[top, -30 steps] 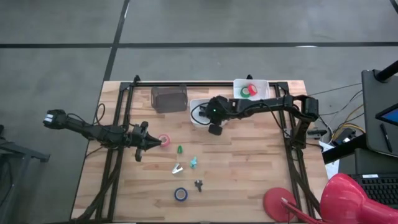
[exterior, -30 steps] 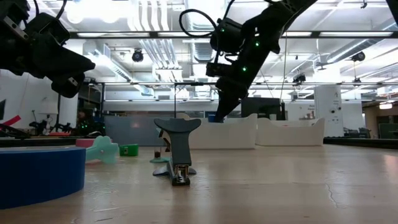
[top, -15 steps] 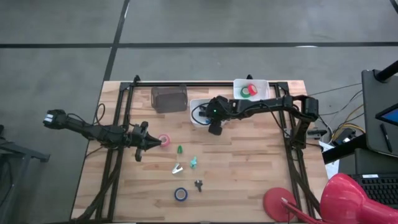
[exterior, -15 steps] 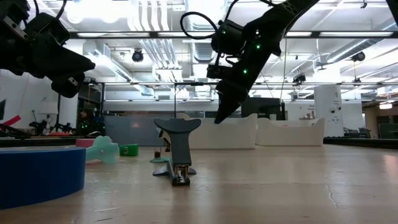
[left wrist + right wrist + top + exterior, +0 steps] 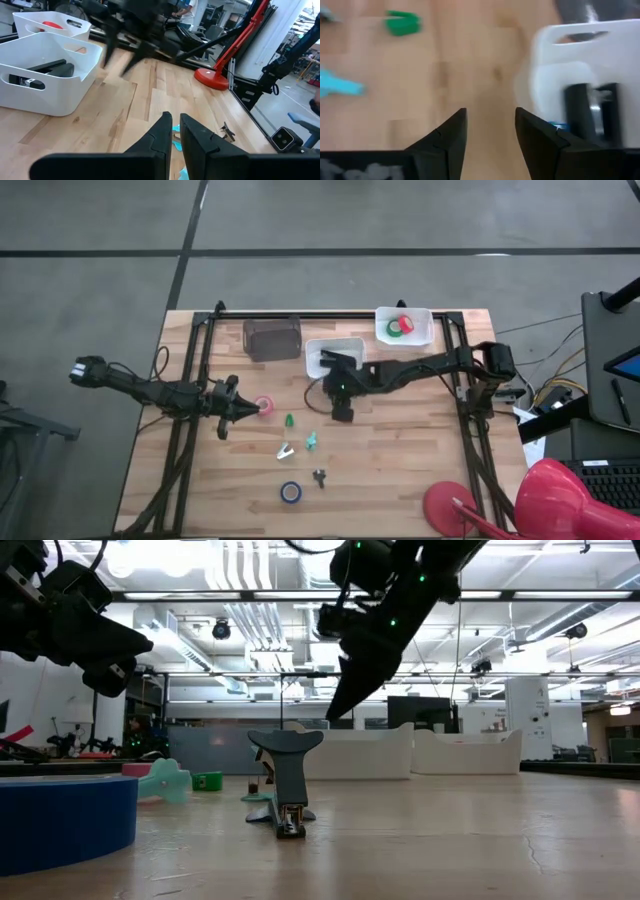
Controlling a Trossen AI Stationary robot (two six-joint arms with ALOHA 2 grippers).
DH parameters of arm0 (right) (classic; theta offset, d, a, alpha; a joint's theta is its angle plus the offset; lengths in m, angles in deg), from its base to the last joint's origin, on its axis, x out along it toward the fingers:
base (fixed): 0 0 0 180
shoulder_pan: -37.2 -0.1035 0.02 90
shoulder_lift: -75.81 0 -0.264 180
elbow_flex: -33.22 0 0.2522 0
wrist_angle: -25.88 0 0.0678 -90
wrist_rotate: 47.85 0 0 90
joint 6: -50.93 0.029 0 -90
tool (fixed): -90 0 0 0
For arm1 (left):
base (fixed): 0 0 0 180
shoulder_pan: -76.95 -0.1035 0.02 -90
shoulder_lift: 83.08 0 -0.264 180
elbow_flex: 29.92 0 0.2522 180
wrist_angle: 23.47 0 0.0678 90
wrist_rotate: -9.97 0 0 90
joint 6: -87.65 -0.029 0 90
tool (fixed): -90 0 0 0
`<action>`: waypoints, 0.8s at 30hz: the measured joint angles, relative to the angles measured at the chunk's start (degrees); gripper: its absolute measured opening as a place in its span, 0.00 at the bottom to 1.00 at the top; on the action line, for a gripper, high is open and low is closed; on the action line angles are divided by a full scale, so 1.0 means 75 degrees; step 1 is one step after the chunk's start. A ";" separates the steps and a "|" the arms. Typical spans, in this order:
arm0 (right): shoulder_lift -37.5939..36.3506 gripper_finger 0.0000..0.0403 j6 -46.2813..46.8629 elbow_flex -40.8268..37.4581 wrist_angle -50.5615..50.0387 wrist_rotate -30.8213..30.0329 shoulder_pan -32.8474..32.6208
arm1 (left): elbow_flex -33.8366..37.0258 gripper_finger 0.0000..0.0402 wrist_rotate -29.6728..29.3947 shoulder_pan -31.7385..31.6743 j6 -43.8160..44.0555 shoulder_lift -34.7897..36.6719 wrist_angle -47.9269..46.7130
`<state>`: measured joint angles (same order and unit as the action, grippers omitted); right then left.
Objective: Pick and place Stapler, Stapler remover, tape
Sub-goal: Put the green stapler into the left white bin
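Note:
The black stapler [image 5: 46,68] lies in a white bin [image 5: 336,344] at the table's far middle. Red and green tape rolls [image 5: 400,327] sit in a second white bin [image 5: 425,318] at the far right. The pink roll [image 5: 265,405] and the blue roll [image 5: 290,492] lie flat on the table. A small dark claw-shaped staple remover [image 5: 284,778] stands near the blue roll. My right gripper [image 5: 342,413] hangs open and empty above the table, just near of the stapler bin. My left gripper [image 5: 247,409] is shut and raised beside the pink roll.
A dark box [image 5: 272,338] stands left of the stapler bin. A green piece [image 5: 289,421], a teal piece [image 5: 311,440] and a silvery piece [image 5: 286,450] lie mid-table. A red lamp base [image 5: 450,506] sits at the near right corner. Black frame rails [image 5: 190,430] run along both sides.
My right gripper has moved from over the stapler bin toward the table's near edge and now hangs over bare wood, still open. The left arm and all objects have stayed put.

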<state>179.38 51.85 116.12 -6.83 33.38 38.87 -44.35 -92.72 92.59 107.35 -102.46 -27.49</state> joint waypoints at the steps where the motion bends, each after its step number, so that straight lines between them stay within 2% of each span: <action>1: 0.0000 0.39 0.0063 0.0000 -0.0008 0.0000 -0.0140 | -0.0001 0.10 -0.0001 -0.0001 0.0000 0.0000 0.0000; 11: 0.0000 0.34 -0.0005 0.0000 0.0710 -0.0026 -0.1421 | 0.0000 0.10 -0.0001 -0.0002 0.0000 0.0000 0.0000; 24: 0.0000 0.30 -0.0013 -0.0006 0.1059 -0.0026 -0.2402 | 0.0000 0.10 0.0000 -0.0003 0.0000 0.0000 0.0000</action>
<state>179.38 51.75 116.08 1.11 33.18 20.85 -44.35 -92.72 92.57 107.35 -102.46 -27.49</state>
